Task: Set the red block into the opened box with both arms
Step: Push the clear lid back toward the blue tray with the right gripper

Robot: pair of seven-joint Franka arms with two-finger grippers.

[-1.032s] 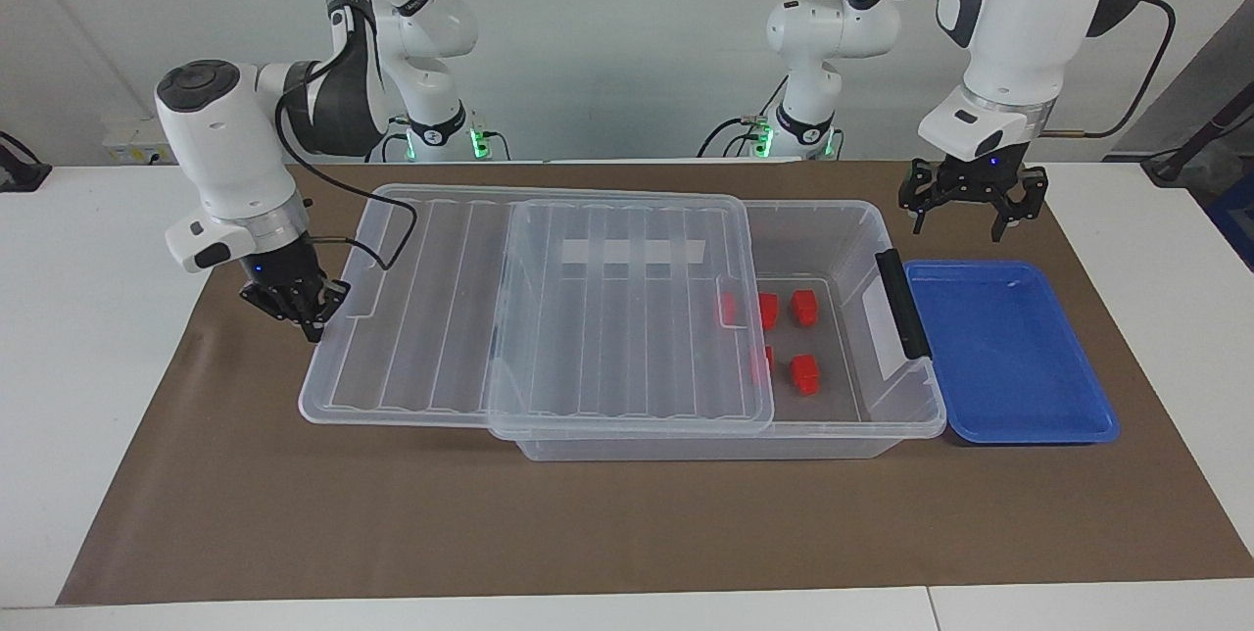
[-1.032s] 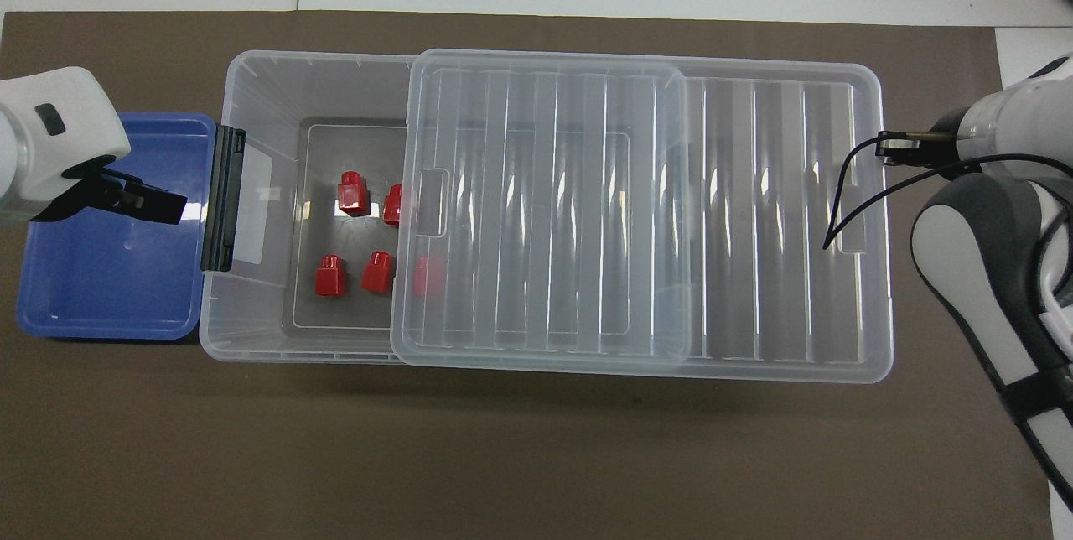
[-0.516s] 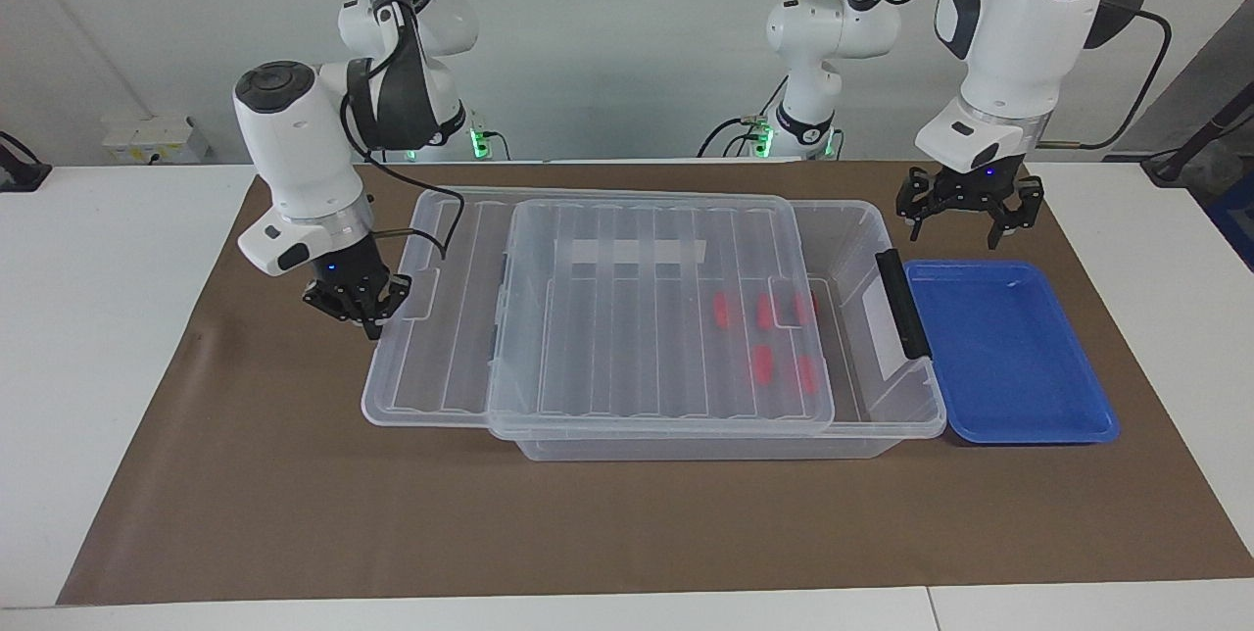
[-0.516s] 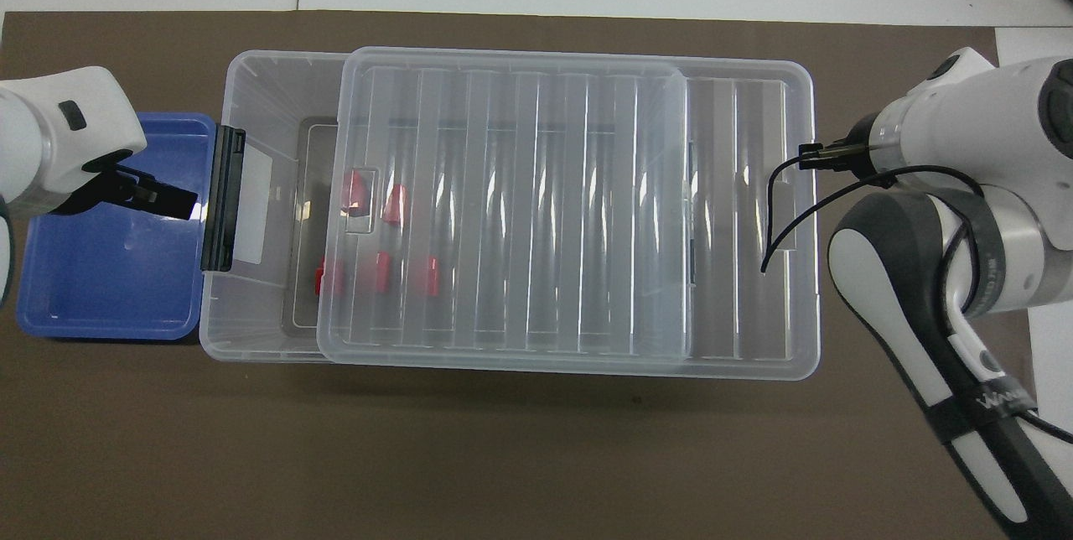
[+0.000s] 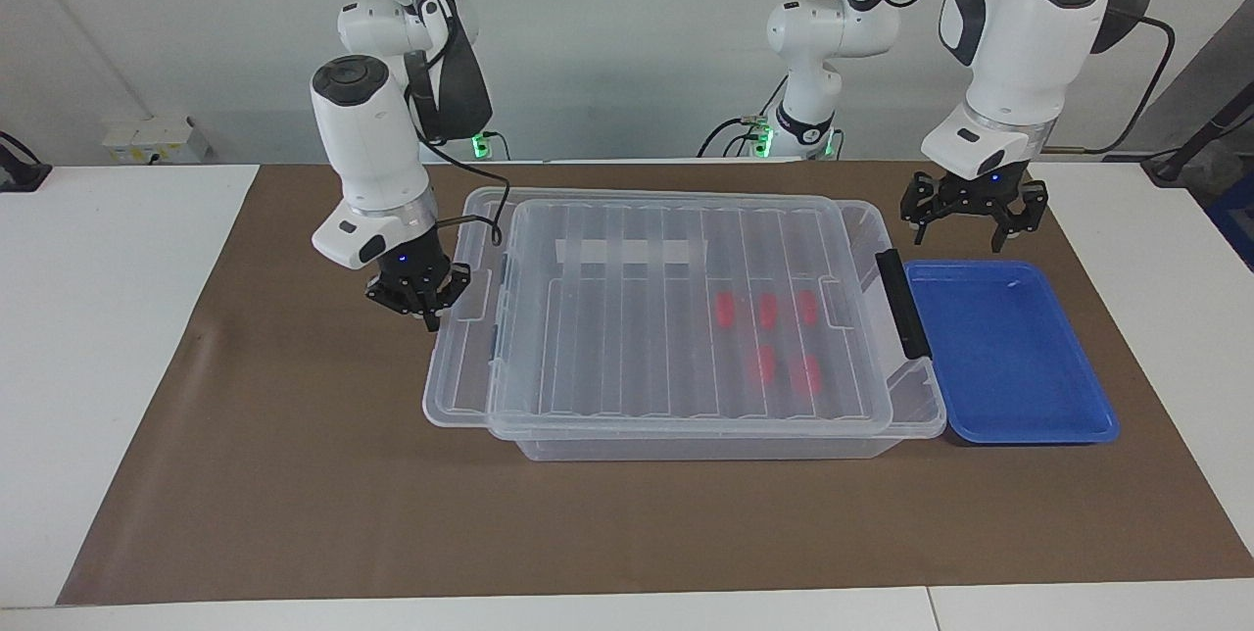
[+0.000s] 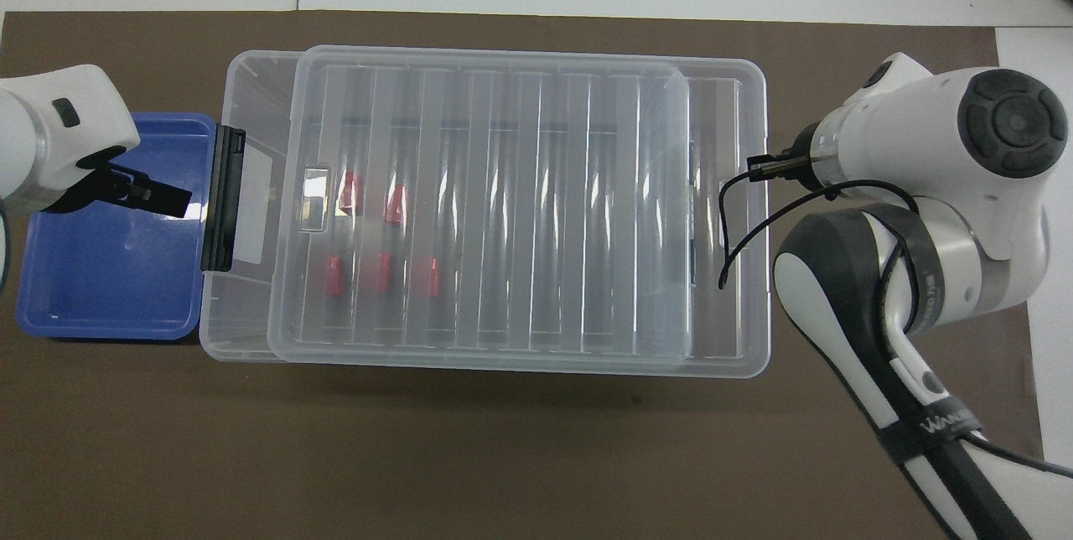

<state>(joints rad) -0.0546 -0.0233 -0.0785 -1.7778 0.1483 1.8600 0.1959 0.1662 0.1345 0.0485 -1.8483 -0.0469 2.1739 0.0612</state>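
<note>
The clear box (image 5: 916, 394) (image 6: 245, 315) lies along the brown mat. Its ribbed lid (image 5: 637, 317) (image 6: 503, 213) covers nearly all of it and overhangs the end toward the right arm. Several red blocks (image 5: 805, 374) (image 6: 381, 272) lie in the box and show blurred through the lid. My right gripper (image 5: 421, 303) is shut, with its tips at the lid's overhanging end; I cannot tell whether it pinches the rim. My left gripper (image 5: 970, 215) (image 6: 168, 200) hangs open over the blue tray's edge, beside the box's black latch (image 5: 901, 303) (image 6: 222, 198).
A shallow blue tray (image 5: 1009, 357) (image 6: 109, 272) with nothing in it sits against the box's latch end. The brown mat (image 5: 294, 474) covers the table's middle, with white tabletop at both ends. The right arm's elbow and cable hang over the mat beside the lid.
The lid has slid toward the left arm's end and now covers the red blocks. The right gripper travelled with it at its end. The left gripper has barely moved.
</note>
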